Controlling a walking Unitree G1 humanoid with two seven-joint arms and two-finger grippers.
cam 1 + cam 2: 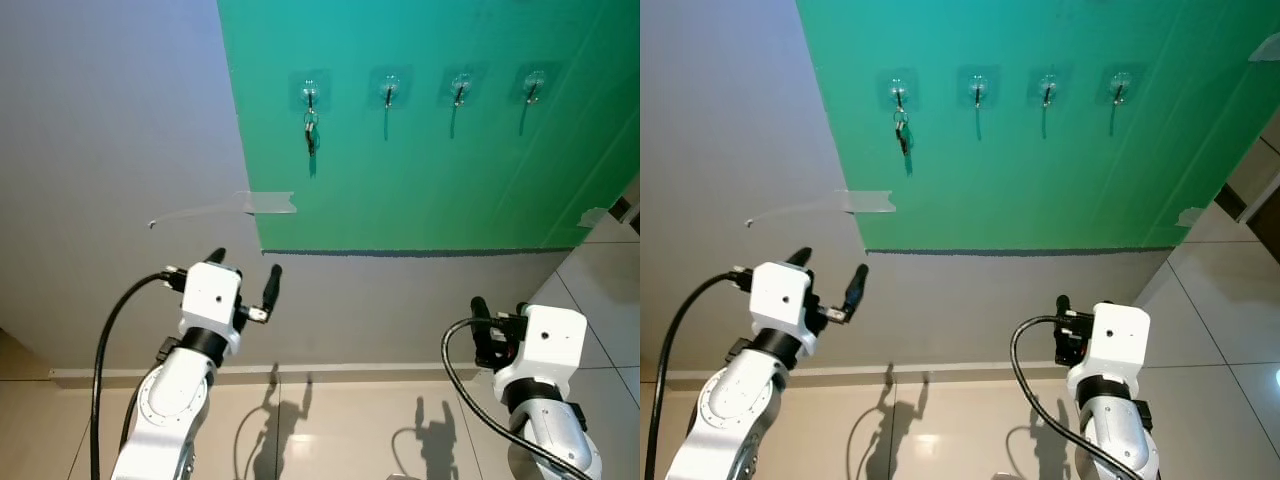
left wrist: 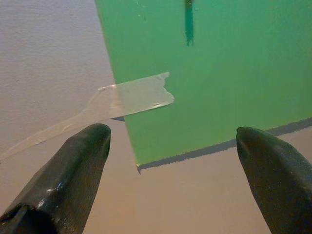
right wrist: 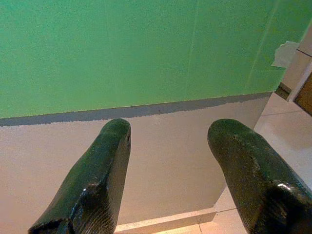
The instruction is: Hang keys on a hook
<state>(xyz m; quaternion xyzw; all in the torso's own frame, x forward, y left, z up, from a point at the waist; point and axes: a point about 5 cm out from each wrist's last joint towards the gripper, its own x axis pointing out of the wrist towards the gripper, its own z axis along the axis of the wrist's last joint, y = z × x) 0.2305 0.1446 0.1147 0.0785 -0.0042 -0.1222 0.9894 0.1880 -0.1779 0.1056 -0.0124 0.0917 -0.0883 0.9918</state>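
A small bunch of keys point(image 1: 311, 131) hangs from the leftmost hook point(image 1: 310, 94) of a row of clear hooks stuck on a green sheet point(image 1: 420, 200) on the wall. The other hooks point(image 1: 390, 90) carry nothing. My left gripper point(image 1: 245, 268) is open and empty, held below and left of the keys, well short of the wall. In its wrist view the left fingers point(image 2: 73, 175) frame the sheet's lower corner. My right gripper point(image 1: 482, 318) is at the right, open with nothing between its fingers point(image 3: 97, 175).
A strip of clear tape point(image 1: 270, 204) holds the green sheet's left edge to the pale wall. A skirting board point(image 1: 300, 372) runs along the wall's foot above a tiled floor point(image 1: 350, 430). A dark doorway edge point(image 1: 622, 208) is at far right.
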